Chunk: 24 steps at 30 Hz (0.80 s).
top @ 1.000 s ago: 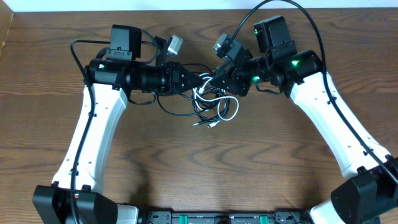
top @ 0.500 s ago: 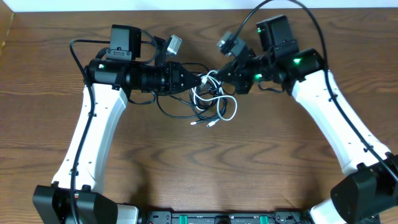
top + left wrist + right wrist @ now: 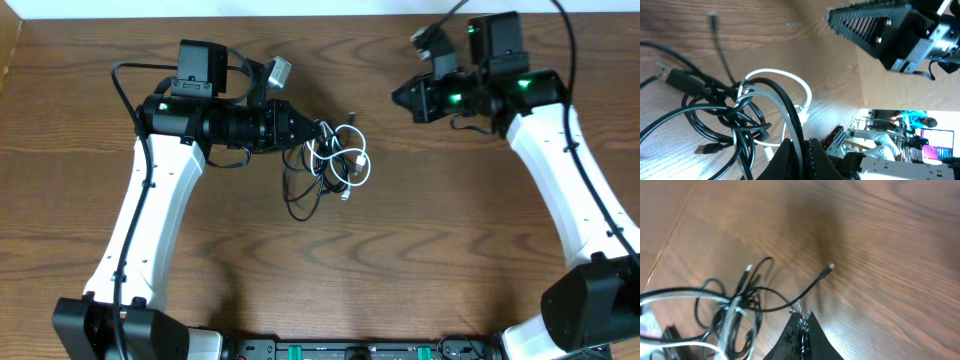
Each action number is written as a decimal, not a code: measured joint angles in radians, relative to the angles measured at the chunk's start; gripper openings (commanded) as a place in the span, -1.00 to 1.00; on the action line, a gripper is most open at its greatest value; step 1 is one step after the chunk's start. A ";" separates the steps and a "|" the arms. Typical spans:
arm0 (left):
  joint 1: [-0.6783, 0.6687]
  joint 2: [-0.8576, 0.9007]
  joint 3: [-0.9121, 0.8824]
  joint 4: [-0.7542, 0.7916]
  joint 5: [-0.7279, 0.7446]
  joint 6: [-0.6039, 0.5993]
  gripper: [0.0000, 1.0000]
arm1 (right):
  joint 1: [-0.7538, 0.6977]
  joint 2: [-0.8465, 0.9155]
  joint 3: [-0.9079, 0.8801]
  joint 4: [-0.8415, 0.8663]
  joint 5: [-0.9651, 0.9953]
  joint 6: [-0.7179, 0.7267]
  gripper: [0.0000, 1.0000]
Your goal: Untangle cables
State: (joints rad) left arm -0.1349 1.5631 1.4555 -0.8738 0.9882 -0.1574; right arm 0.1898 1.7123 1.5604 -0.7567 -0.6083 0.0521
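Item: cables, thin black and white cords with small plugs, loosely knotted, lying just ahead of your left gripper, which is clamped on the strands. Your right gripper: closed, empty, well apart. Wood-grain surface lies open between it and the tangle.

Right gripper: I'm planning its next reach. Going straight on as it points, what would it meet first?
Probably the loose end of the black cable, lying just ahead of the shut right gripper; its height over the table is unclear, so it may pass above.
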 measured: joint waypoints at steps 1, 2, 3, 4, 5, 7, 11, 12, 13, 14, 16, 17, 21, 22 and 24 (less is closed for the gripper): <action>0.000 0.000 0.000 0.000 0.000 0.000 -0.85 | -0.012 0.000 0.000 -0.004 0.003 0.013 -0.98; 0.000 0.000 0.000 0.000 0.000 0.000 -0.85 | -0.022 0.000 0.000 -0.007 0.005 0.024 -0.98; 0.000 0.000 0.000 0.000 0.000 0.000 -0.85 | -0.033 0.000 0.000 -0.013 0.003 0.029 -0.98; 0.000 0.000 0.000 0.000 0.000 0.000 -0.85 | -0.038 0.000 0.000 -0.018 -0.001 0.028 -0.98; 0.000 0.000 0.000 0.000 0.000 0.000 -0.85 | -0.041 0.000 0.000 -0.025 -0.010 0.024 -0.98; 0.000 0.000 0.000 0.000 0.000 -0.001 -0.85 | -0.038 0.000 0.000 -0.042 -0.035 0.009 -0.83; 0.000 0.000 0.000 0.011 -0.001 -0.031 -0.85 | -0.006 0.000 0.000 -0.075 -0.072 -0.032 -0.17; 0.000 0.000 0.000 0.020 -0.003 -0.048 -0.85 | 0.009 0.000 0.000 -0.084 -0.078 -0.046 -0.06; 0.000 0.000 0.000 0.035 -0.003 -0.075 -0.85 | 0.031 0.000 0.000 -0.095 -0.085 -0.059 0.07; 0.000 0.000 0.000 0.039 -0.004 -0.081 -0.85 | 0.034 0.000 0.000 -0.096 -0.085 -0.061 0.11; 0.000 0.000 0.000 0.071 -0.003 -0.133 -0.85 | 0.060 0.000 0.000 -0.116 -0.093 -0.074 0.18; 0.000 0.000 0.000 0.087 -0.003 -0.161 -0.85 | 0.073 0.000 0.000 -0.126 -0.096 -0.080 0.20; 0.000 0.000 0.000 0.152 -0.005 -0.288 -0.85 | 0.101 0.000 0.000 -0.145 -0.103 -0.089 0.22; 0.000 0.000 0.000 0.170 -0.007 -0.327 -0.85 | 0.102 0.000 0.000 -0.148 -0.103 -0.090 0.21; 0.000 0.000 0.000 0.193 -0.007 -0.389 -0.85 | 0.102 0.000 0.000 -0.152 -0.103 -0.089 0.21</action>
State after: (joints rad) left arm -0.1349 1.5631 1.4551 -0.6807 0.9813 -0.5468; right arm 0.2916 1.7126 1.5604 -0.9089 -0.7116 -0.0372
